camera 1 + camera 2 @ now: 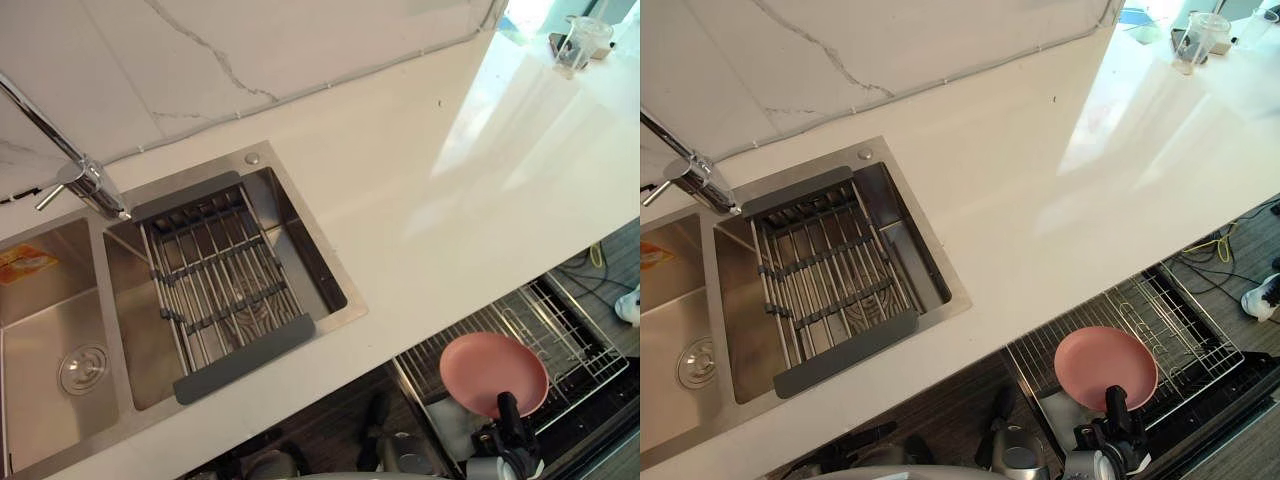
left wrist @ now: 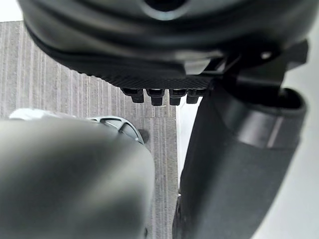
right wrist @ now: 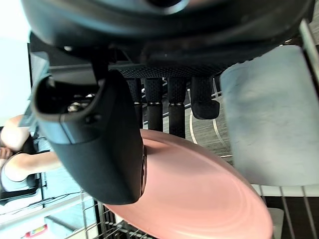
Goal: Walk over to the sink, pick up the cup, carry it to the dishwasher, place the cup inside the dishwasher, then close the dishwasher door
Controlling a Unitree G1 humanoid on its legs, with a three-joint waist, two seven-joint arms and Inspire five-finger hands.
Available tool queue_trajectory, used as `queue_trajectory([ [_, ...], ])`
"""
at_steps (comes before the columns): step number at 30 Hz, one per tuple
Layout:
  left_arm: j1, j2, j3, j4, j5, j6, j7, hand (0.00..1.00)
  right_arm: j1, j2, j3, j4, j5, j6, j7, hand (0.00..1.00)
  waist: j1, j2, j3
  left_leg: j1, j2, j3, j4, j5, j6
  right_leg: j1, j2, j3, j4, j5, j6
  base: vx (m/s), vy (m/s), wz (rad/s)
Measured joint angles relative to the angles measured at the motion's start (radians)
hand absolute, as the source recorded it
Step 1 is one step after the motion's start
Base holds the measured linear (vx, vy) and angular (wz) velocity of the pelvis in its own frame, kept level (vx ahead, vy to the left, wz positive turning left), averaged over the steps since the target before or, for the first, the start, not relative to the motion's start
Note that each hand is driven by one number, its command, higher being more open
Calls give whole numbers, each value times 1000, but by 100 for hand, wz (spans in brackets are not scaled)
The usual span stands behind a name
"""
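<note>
The pink plate (image 1: 493, 372) is clamped in the right hand (image 1: 510, 428), thumb on its face and fingers (image 3: 160, 107) behind. It hangs tilted over the pulled-out dishwasher rack (image 1: 565, 345), below the edge of the white desk (image 1: 400, 200). Next to the plate, in the rack, I see a pale grey piece (image 3: 271, 114). In the steel sink (image 1: 40, 400), a folding drying rack (image 1: 220, 285) lies across the right basin, and the left one shows its drain (image 1: 83, 369). The left hand (image 2: 149, 55) hangs low; its fingers hold nothing. A clear cup (image 1: 577, 45) stands on the far desk corner.
</note>
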Motion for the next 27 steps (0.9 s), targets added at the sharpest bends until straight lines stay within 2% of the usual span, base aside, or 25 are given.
queue_trajectory([
  [4,-6,-4,0,-1,0,0,-1,100,-32,6,-18,30,54,-20,-37,100,12,2,1,2,-4,-25,-9,0,0,7,-4,-14,0,-3,4,-66,67,11],
  [10,-7,-4,2,-3,10,-3,-4,100,-100,9,-88,32,84,-86,-116,100,20,5,2,5,-4,-48,-12,0,1,18,-7,-28,0,-3,4,-43,50,7],
  [15,-8,-13,3,-15,32,-3,-8,100,-119,14,-146,-58,88,-124,-145,100,19,21,8,4,-7,-75,-20,1,2,20,-6,-37,0,-3,5,-10,41,5],
  [18,-8,-17,8,-18,36,1,-9,100,-104,22,-177,-258,91,-123,-149,100,16,30,8,4,-11,-77,-23,1,3,19,-4,-37,0,-5,7,-13,44,0],
  [20,-8,-21,9,-18,37,4,-9,100,-82,22,-187,-473,89,-101,-135,100,14,31,8,-2,-11,-85,-25,10,12,11,-8,-33,1,-4,7,-22,37,-3],
  [23,-8,-21,9,-18,42,-2,-8,100,-80,10,-213,-659,90,-65,-76,100,10,31,8,-11,-15,-87,-30,22,15,0,-9,-29,4,-3,5,-18,25,-2],
  [27,-1,-30,34,-18,57,-2,-8,100,-67,4,-243,-861,85,-8,36,100,-13,30,8,1,-18,-77,-35,30,22,-2,-3,-6,4,-3,5,-28,32,-15],
])
